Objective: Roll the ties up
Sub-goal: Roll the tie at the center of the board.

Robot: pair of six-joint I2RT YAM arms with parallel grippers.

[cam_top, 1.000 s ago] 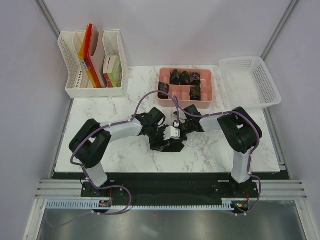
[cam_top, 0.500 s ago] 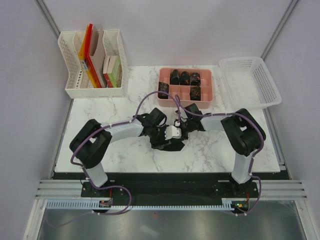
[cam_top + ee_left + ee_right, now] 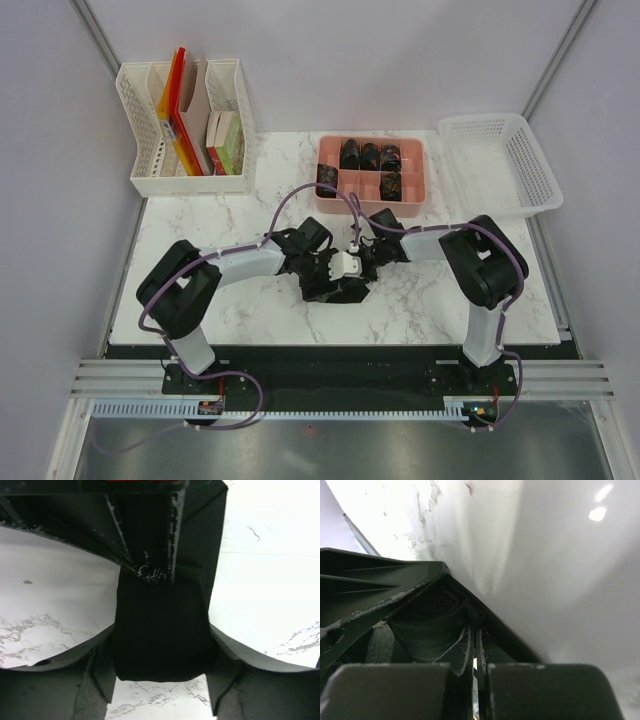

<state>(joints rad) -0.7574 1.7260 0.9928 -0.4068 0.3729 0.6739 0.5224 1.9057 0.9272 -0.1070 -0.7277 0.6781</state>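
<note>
A blackish tie [image 3: 338, 291] lies bunched in the middle of the table, where both grippers meet. Its rolled part is a dark coil [image 3: 162, 625] sitting between the fingers [image 3: 102, 680] of my left gripper [image 3: 162, 667], which touch it on both sides. My right gripper [image 3: 476, 630] comes in from the opposite side. It is shut on the tie's fabric at the coil's [image 3: 427, 625] outer edge. From above, the left gripper [image 3: 325, 272] and right gripper [image 3: 362, 262] face each other over the tie, hiding most of the coil.
Behind the grippers stands a pink tray [image 3: 372, 200] holding several rolled ties [image 3: 368, 155]. An empty white basket [image 3: 500, 165] sits at the back right. A white file organizer [image 3: 185, 130] with folders and books is at the back left.
Both grippers stay at the coil in the same spot. The right arm's forearm has shifted slightly left; nothing was let go.
</note>
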